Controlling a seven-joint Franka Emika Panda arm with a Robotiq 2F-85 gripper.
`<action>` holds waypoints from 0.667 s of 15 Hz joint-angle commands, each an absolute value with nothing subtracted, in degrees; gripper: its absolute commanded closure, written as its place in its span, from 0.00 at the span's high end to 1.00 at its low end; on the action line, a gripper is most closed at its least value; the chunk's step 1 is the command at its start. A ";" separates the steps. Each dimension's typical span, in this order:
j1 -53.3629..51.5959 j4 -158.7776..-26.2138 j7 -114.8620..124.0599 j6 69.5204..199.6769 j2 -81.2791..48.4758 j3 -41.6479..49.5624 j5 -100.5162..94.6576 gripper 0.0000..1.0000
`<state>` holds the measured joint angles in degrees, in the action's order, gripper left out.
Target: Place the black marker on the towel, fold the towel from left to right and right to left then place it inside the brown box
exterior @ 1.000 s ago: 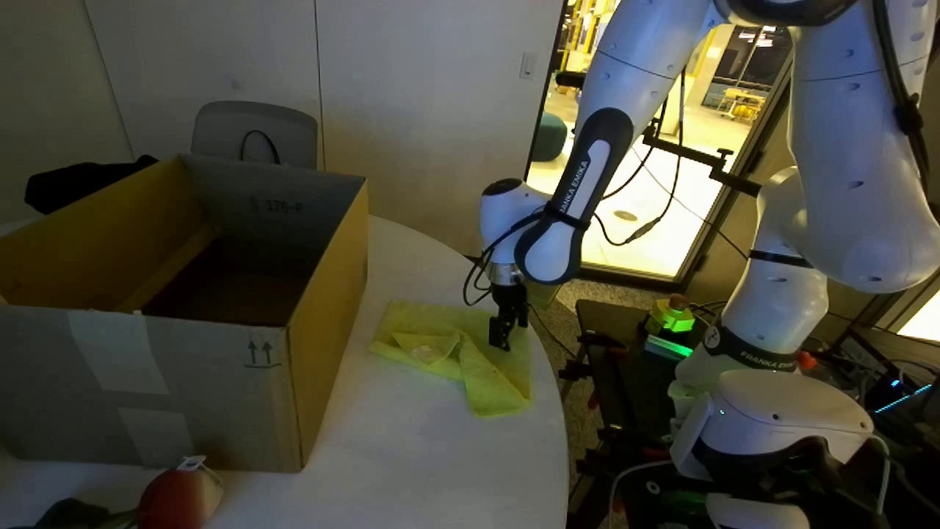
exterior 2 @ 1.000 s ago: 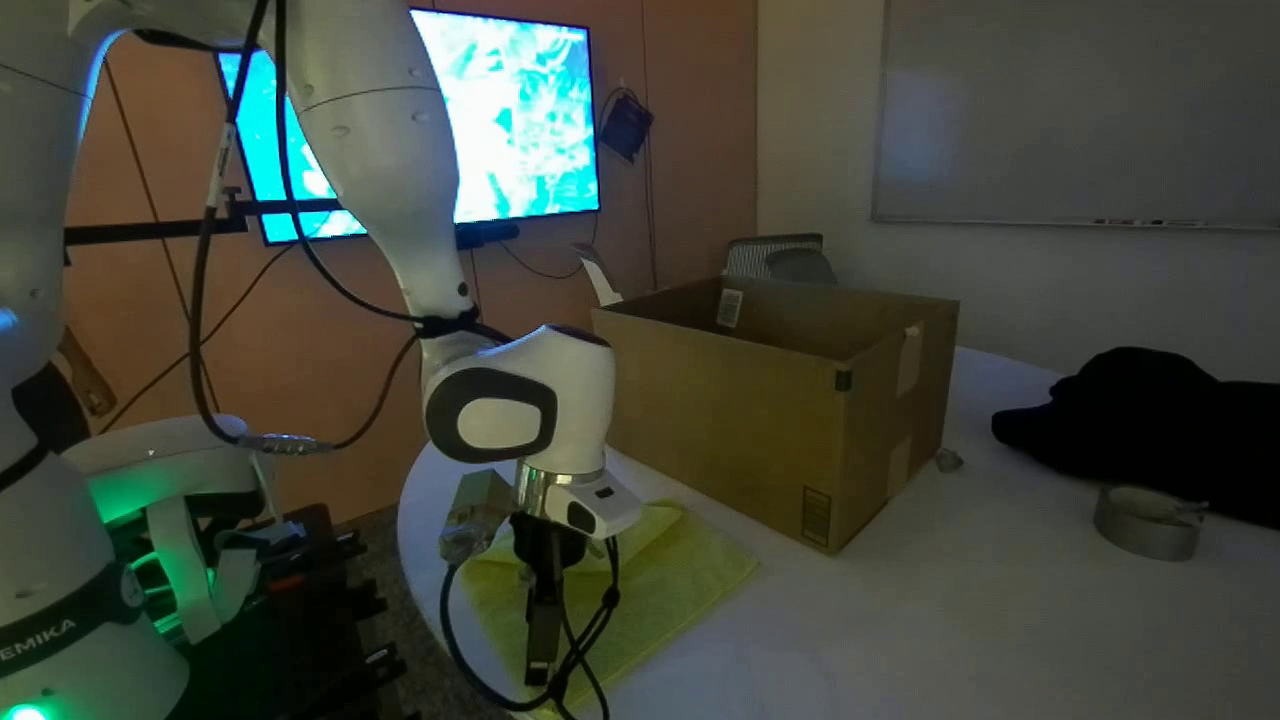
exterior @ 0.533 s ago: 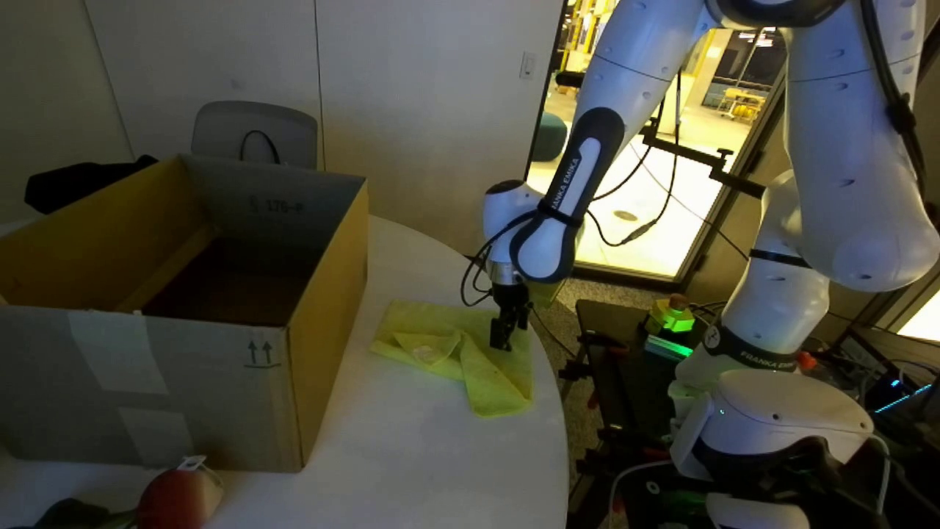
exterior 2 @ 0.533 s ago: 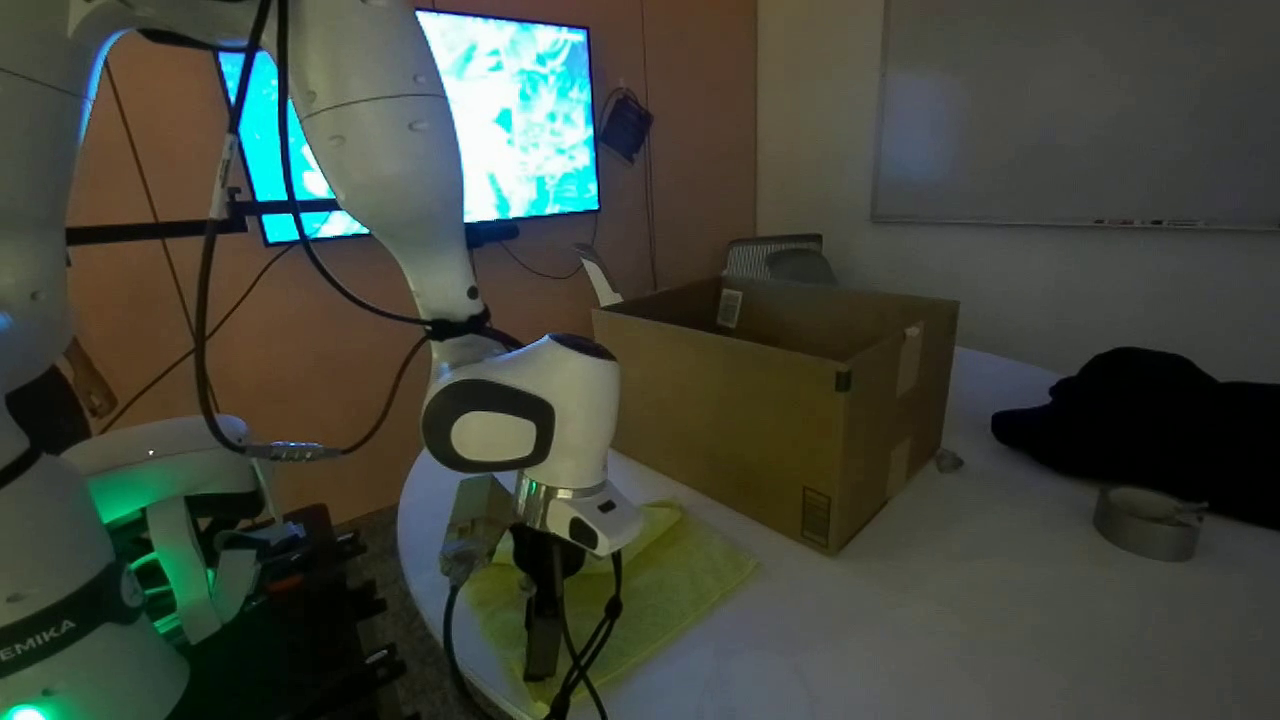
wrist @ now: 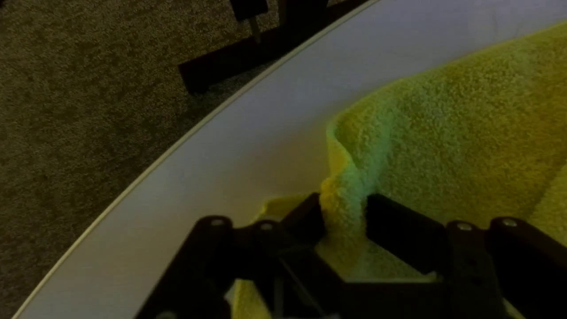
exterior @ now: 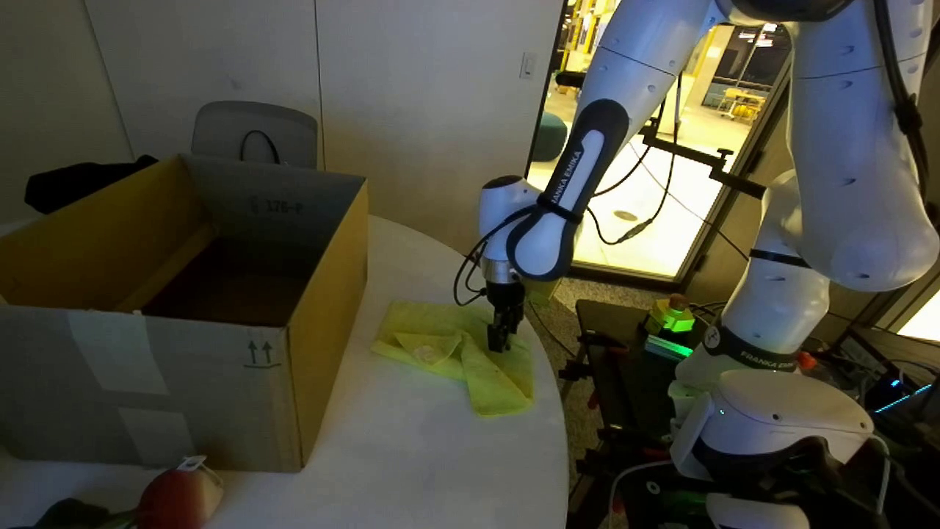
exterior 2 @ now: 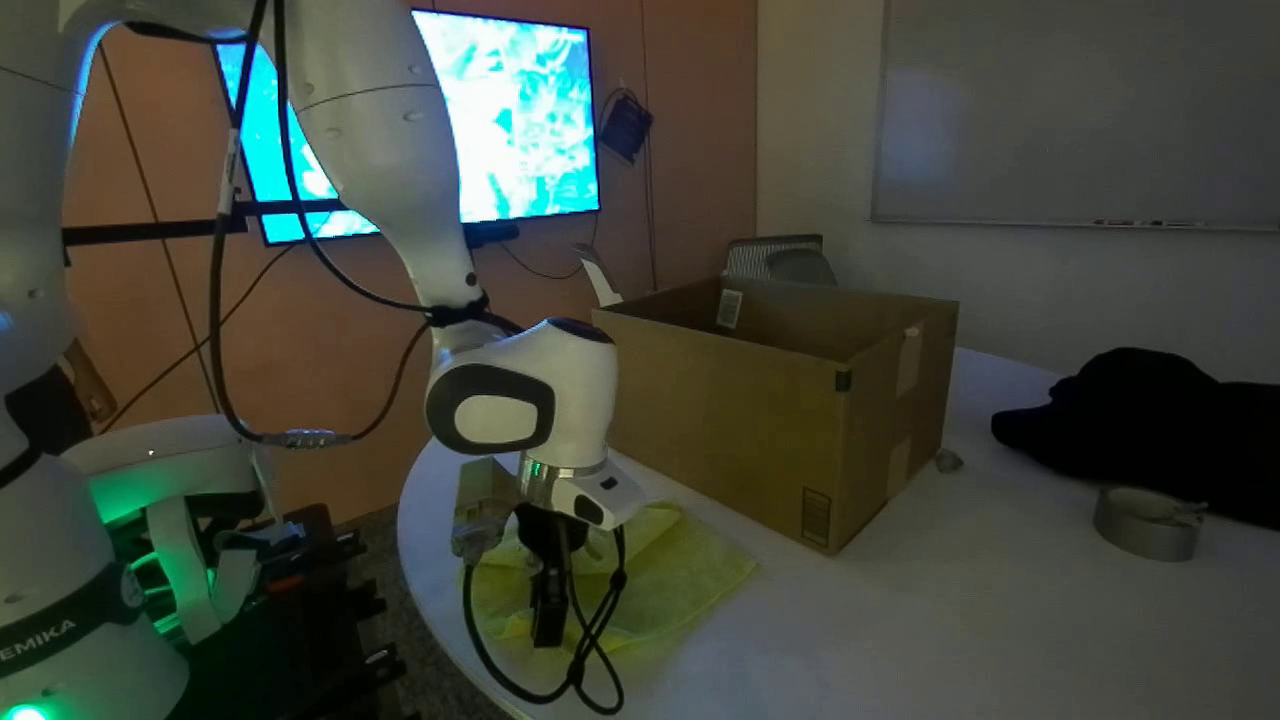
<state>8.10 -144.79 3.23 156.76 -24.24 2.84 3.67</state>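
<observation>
The yellow towel (exterior: 486,378) lies crumpled and partly folded over near the rim of the round white table, and shows in both exterior views. My gripper (exterior: 499,345) points straight down at the towel's edge on the robot's side. In the wrist view a raised ridge of the towel (wrist: 465,133) is between the two dark fingertips, and the gripper (wrist: 344,212) is closing on it. The brown box (exterior 2: 720,420) stands open-topped on the table, beyond the towel from the arm. The black marker is hidden or out of view.
The table edge (wrist: 177,148) curves close beside the gripper, with carpet below. A red and white object (exterior: 176,499) lies in front of the box. A tape roll (exterior 2: 1145,520) and black cloth (exterior 2: 1140,420) are on the table too. A chair (exterior: 257,136) stands behind.
The jaws have partly closed around the towel's edge. The gripper has moved slightly sideways, and the towel still lies on the table.
</observation>
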 commanded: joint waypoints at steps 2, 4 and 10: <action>5.24 -147.20 3.92 156.95 -17.13 4.07 2.59 0.00; 3.74 -147.73 5.13 157.07 -14.26 5.19 0.99 0.00; 1.08 -145.95 9.30 159.95 -9.90 4.93 -0.70 0.02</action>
<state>2.68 -145.73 5.87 157.25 -12.47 4.91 -0.32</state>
